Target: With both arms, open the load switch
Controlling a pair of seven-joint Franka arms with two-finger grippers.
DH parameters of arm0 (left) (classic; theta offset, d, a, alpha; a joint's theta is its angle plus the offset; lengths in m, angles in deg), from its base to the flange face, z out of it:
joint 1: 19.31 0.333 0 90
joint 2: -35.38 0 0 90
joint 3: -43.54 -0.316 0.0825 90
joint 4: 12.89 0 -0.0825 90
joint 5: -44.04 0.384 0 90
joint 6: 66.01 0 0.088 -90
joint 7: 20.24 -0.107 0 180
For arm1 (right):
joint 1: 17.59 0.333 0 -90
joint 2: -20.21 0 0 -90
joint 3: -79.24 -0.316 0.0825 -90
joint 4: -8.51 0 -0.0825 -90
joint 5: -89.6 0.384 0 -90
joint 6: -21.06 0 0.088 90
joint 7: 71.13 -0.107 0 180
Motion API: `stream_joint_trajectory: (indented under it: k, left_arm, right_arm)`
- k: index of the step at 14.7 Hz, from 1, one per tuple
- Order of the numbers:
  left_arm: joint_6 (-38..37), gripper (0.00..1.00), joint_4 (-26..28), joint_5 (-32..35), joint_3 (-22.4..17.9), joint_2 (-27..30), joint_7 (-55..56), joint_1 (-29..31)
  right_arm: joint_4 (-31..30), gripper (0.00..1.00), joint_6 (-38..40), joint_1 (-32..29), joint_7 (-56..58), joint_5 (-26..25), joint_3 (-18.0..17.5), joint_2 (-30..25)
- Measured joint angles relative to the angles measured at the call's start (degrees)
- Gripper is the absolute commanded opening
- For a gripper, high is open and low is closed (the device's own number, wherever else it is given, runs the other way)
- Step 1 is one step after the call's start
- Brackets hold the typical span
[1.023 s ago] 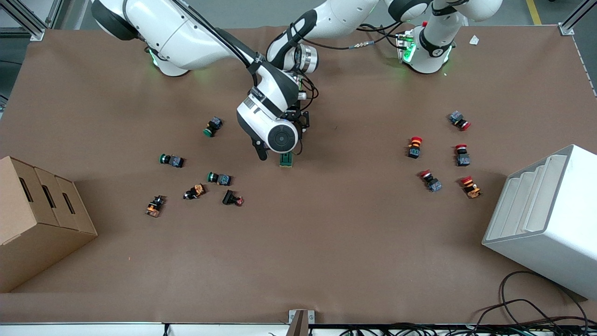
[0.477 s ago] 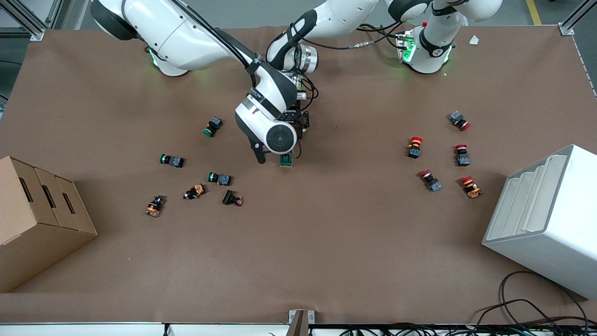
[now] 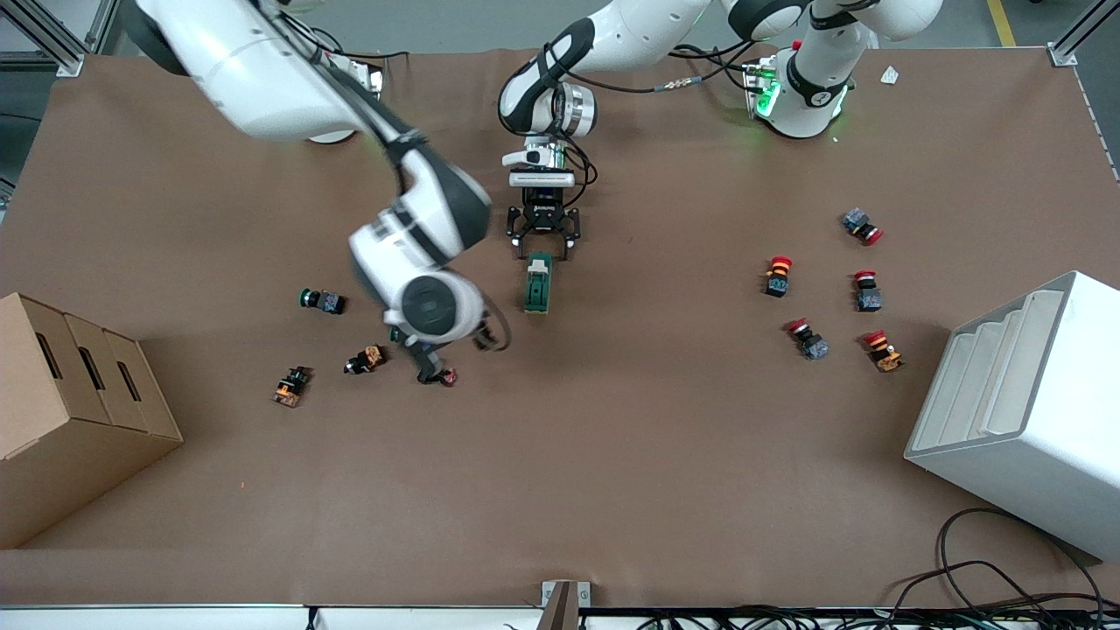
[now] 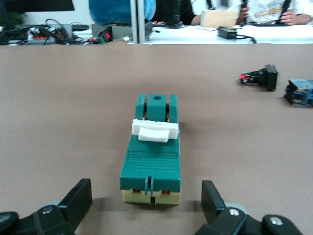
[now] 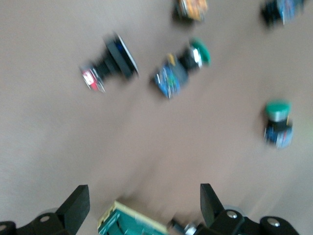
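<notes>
Near the middle of the brown table [image 3: 612, 455], the dark-green rectangular load switch [image 3: 538, 284] with its white lever tab [image 4: 155, 131] is lying flat. Left gripper [image 3: 542, 236] is sitting right at its end, fingers [image 4: 73, 205] spread wide, gripping nothing. Right gripper [image 3: 429, 350] is hanging over the scattered green-capped push buttons [image 5: 183, 71], also spread open. I'm guessing the lever-flipping part is finished.

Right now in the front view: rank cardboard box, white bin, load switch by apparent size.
1. white bin and cardboard box: both cut off by the frame edge, similar, unranked.
2. load switch, by far the smallest, lying just below the open left gripper.
</notes>
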Motion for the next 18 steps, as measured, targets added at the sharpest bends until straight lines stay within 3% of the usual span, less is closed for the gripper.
stream_joint_trajectory:
  k: [9,13,18]
  left_arm:
    - [0.00,0.99,-15.56,-31.75,1.82,7.50,-22.75,0.69]
    - [-0.03,0.99,-22.33,-45.48,1.48,12.55,-36.02,6.96]
    - [-1.16,1.00,-23.81,-64.04,1.39,24.15,-59.68,21.22]
  right_arm:
    - [0.08,1.00,5.88,-19.61,54.99,-0.39,0.82,-10.81]
    - [-0.59,1.00,6.52,-20.58,70.74,-0.49,8.00,-14.83]
    - [-0.72,1.00,10.08,-15.02,73.55,-0.17,16.79,-19.95]
